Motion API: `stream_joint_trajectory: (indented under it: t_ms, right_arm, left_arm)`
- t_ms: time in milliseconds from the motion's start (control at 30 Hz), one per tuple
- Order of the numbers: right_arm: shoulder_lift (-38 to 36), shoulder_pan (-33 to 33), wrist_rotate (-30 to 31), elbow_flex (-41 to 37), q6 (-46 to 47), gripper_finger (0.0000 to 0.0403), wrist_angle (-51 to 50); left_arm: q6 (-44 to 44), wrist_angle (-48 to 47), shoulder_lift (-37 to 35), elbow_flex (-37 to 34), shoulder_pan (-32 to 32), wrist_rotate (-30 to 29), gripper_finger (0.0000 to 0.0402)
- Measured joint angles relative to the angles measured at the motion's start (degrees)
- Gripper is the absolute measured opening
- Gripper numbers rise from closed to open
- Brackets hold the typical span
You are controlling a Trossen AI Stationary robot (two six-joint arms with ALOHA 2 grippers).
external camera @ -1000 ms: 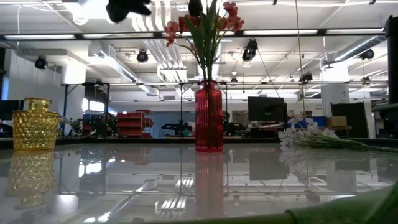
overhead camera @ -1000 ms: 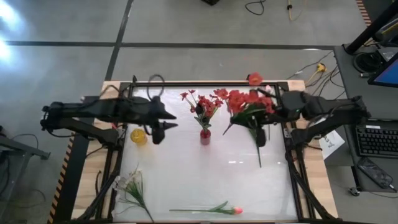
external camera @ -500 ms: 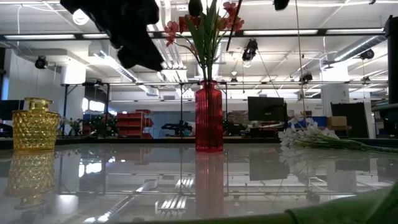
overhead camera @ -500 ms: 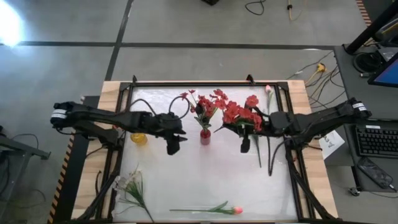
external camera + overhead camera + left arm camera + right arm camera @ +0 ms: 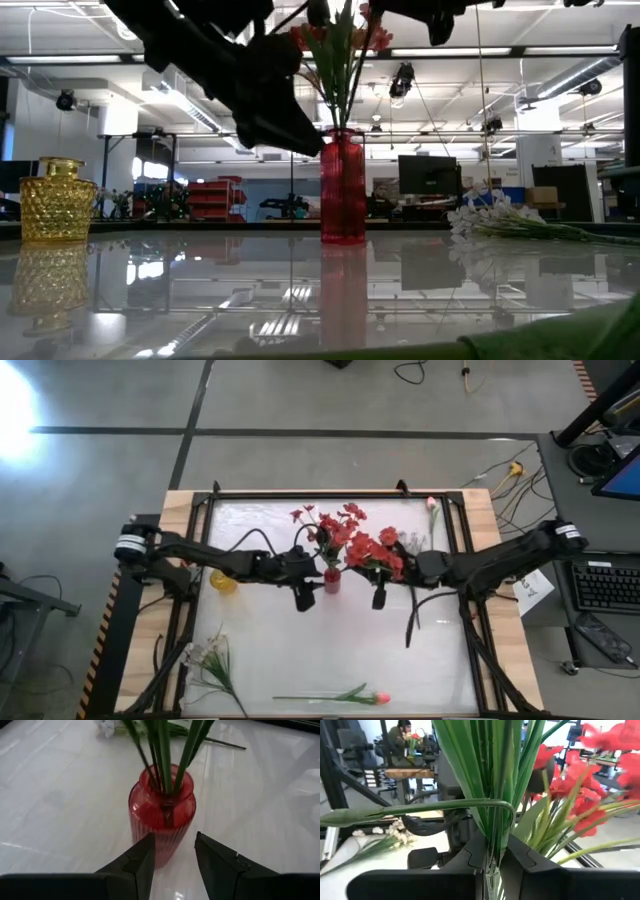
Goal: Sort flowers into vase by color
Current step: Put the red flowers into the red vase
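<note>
The red vase (image 5: pixel 330 579) stands mid-table with red flowers (image 5: pixel 335 530) already in it; the right gripper (image 5: pixel 380 592) holds a red spray (image 5: pixel 378 552) clamped by its stems just beside the vase; the left gripper (image 5: pixel 172 857), fingers part open, flanks the vase body, seemingly touching it; crowded stems could catch on the rim, or the left fingers tip the vase; white flowers (image 5: pixel 208 657) and a pink bud (image 5: pixel 380 697) lie well apart.
</note>
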Motion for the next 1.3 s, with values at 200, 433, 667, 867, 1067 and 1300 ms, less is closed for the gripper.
stream_joint_trajectory:
  t_ms: [200, 433, 667, 867, 1067, 1300]
  right_arm:
    - [2.0, 0.01, 1.7, 0.67, -1.27, 0.0024, -0.15]
    - [3.35, -0.35, 1.54, 0.77, 0.8, 0.0024, -1.04]
    - [4.96, -0.35, 1.65, 0.79, 1.01, 0.0024, -0.83]
    - [8.26, -0.35, 1.92, 0.79, 1.43, 0.0024, -1.24]
    - [12.2, -0.37, 5.13, 0.76, 4.84, 0.0024, -1.1]
    - [17.14, -0.37, 6.03, 0.76, 8.82, 0.0025, -1.04]
  left_arm:
    - [-0.4, -0.16, 1.42, 1.05, 0.0, 0.02, 0.0127]
    - [-0.01, -0.13, 0.07, 1.12, 0.09, -1.93, 0.0127]
    - [0.02, 1.88, 0.06, 1.18, 0.13, -2.38, 0.0127]
    - [0.01, 2.82, 0.06, 1.18, 0.13, -2.38, 0.0127]
    - [0.01, 2.85, 0.06, 1.18, 0.13, -2.39, 0.0127]
    - [0.11, 2.86, 0.06, 1.18, 0.2, -2.41, 0.0127]
